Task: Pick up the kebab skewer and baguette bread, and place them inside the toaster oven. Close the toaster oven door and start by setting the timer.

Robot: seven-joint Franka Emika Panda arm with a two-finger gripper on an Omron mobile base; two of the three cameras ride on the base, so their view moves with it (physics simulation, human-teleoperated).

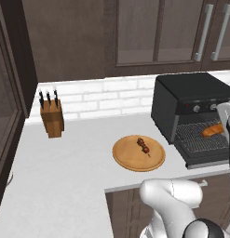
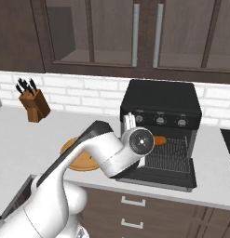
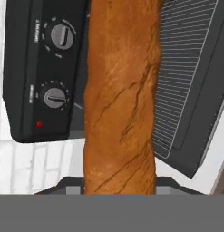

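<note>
Two fingers [image 3: 120, 192] clamp the baguette bread [image 3: 120, 99] before the toaster oven [image 3: 38, 68].

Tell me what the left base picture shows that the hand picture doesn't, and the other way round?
Left base view alone: the kebab skewer lying on the round wooden plate, and a knife block by the wall. Hand view alone: the baguette bread close up, its cracked crust, running up from between the jaws, and a small red light under the knobs. Both: the baguette and the toaster oven with its wire rack.
</note>
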